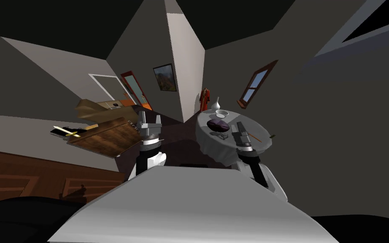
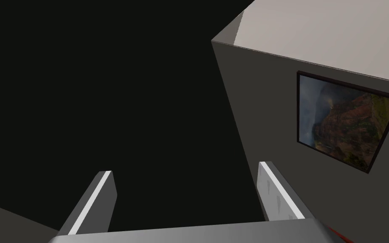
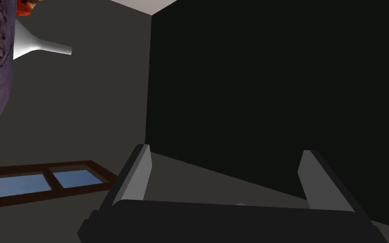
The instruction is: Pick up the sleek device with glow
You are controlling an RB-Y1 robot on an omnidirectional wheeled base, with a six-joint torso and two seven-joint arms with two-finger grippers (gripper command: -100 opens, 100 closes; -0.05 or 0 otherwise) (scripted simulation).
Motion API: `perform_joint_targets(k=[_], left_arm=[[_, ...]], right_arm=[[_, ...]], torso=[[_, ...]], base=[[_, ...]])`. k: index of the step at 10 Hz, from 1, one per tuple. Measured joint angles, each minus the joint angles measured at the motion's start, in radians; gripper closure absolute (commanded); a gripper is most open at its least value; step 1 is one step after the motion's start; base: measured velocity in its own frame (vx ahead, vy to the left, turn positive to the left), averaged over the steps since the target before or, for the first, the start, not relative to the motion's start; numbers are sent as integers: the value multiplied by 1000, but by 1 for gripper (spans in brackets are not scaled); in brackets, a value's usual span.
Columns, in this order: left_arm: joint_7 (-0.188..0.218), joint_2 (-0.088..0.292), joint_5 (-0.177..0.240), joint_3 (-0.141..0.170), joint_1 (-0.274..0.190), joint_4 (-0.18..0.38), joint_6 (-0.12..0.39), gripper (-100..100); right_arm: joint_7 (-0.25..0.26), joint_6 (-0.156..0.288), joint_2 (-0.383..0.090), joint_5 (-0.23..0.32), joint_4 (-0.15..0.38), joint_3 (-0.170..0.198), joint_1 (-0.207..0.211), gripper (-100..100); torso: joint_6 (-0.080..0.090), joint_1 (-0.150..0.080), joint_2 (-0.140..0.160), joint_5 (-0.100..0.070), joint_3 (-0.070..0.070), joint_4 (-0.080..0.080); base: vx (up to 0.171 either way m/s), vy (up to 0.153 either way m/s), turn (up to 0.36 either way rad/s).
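The left gripper point(image 1: 151, 116) is seen raised just above the chest, at the near right corner of a wooden top point(image 1: 105, 138). Its fingers point(image 2: 98, 198) are held well apart, with nothing between them. The right gripper point(image 3: 226, 149) is seen over the near part of a round table point(image 1: 214, 145) draped in grey cloth. Its fingers point(image 3: 139, 173) are likewise spread, and nothing is gripped.

Just beside the right gripper, on its left, a dark purple cushion point(image 1: 218, 124) is set on the cloth. A thin brown rod point(image 1: 255, 136) lies on the gripper's other side. Beyond the cushion a white bowl point(image 1: 222, 113) is placed, and behind that a white vase point(image 1: 216, 104) with a narrow neck is stood upright. A red figure point(image 1: 205, 100) is seen past the table's far edge.

The device point(image 1: 58, 132), flat and dark with a pale rim, is found well to the left, just past the left corner of the wooden top and well apart from both grippers. A pale yellow stick point(image 1: 66, 131) is laid across it. What the device rests on cannot be told.

Farther off, a tan box point(image 1: 113, 105) is seen behind the wooden top. On the far walls an orange-framed door point(image 1: 136, 90), a framed picture point(image 1: 165, 78) and a brown-framed window point(image 1: 255, 86) are set.
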Motion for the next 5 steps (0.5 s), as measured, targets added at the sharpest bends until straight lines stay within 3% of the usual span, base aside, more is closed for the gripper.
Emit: perform_joint_targets(k=[5], left_arm=[[0,0,0,0,0,0,0,0]], right_arm=[[-4,-44,-138,43,51,-54,35,-100]], torso=[[0,0,0,0,0,0]], base=[[62,145,37]])
